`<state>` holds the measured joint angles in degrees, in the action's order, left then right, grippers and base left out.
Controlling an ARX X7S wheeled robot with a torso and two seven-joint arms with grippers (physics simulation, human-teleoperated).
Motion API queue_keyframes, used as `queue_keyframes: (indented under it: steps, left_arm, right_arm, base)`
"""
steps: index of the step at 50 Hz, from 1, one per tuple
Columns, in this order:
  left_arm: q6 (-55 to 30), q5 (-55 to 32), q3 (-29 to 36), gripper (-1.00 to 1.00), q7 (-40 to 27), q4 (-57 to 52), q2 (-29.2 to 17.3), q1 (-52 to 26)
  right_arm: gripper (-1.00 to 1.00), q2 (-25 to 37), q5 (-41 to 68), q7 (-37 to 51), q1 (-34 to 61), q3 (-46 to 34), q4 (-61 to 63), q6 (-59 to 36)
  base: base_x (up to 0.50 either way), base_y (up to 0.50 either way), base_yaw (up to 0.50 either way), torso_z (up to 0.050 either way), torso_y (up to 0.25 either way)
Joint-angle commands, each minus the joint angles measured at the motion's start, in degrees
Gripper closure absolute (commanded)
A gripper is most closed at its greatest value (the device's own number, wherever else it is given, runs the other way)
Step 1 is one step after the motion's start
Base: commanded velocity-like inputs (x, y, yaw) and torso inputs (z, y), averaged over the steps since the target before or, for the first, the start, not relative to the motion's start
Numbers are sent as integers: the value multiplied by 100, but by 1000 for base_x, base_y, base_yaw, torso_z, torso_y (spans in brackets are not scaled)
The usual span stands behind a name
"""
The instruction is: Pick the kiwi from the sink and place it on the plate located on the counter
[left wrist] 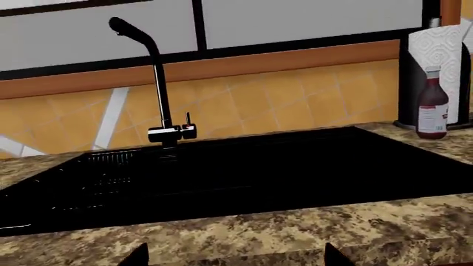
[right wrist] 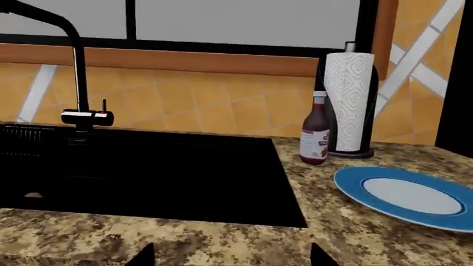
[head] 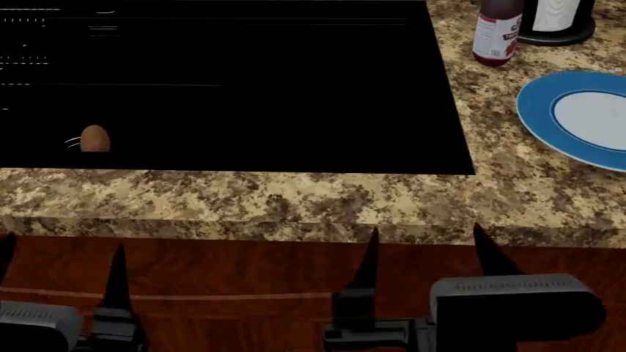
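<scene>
Kiwi: small brown matte egg-shaped kiwi (head: 95, 138) lies in the sink at nine o'clock, untouched.
Sink: large black rectangular basin (head: 293, 110), holding only the kiwi.
Plate: round blue-rimmed white plate (head: 577, 117), three o'clock, bare.
Left tool (head: 61, 270): wide, nearest; descend straddling the fruit.
Right tool (head: 426, 253): wide, holding nothing.

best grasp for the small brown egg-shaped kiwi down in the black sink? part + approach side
Probably grip across the middle of the small brown egg-shaped kiwi, coming straight down from above. It sits low in the black rectangular sink near the front-left, so the speckled granite counter edge blocks a frontal approach. The open left gripper is nearer. Its rounded shape could slip, so close on the widest part.
</scene>
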<state>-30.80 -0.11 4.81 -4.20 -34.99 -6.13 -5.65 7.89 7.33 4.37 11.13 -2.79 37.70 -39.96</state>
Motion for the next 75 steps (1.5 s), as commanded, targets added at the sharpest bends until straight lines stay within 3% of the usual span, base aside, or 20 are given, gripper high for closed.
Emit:
queue_keyframes:
  steps: [1,8,12,18,25,35,58,75]
  left_arm:
    - [-1668,8,56,-100,68,-1325,-255,-873]
    - [-2948,101,267,-100,130,-1739,-370,-1964]
    - [-3277,305,429,-100,-43,-1754,-468,-2500]
    - [-3397,230,382,-100,15,-1697,-457,-2595]
    - [-2877,169,83,-100,-40,-1679,-452,-2108]
    - [-3326,37,65,-100,16,-1616,-396,-2468]
    - [-3252,40,42,-100,-117,-1333,-435,-2541]
    - [-3163,72,123,-100,-253,-1274,-445,-2548]
  right_arm:
    - [-100,171,472,-55,1392,273,1456,-2304]
    - [-100,263,518,40,2686,223,1530,-3322]
    - [-100,149,715,-115,3070,322,1385,-3634]
    - [-100,154,744,-99,3036,340,1438,-3629]
    - [-100,212,750,-75,3003,303,1416,-3596]
    - [-100,193,852,-76,3143,295,1451,-3824]
    - [-100,135,1052,-111,3262,416,1278,-3973]
    - [-100,73,1291,-113,3384,675,1655,-4437]
  base:
    - [0,0,0,0,0]
    - [0,0,0,0,0]
    - [0,0,0,0,0]
    - [0,0,0,0,0]
    - [0,0,0,0,0]
    - [0,0,0,50,6]
    - [0,0,0,45,6]
    - [477,65,0,0,0]
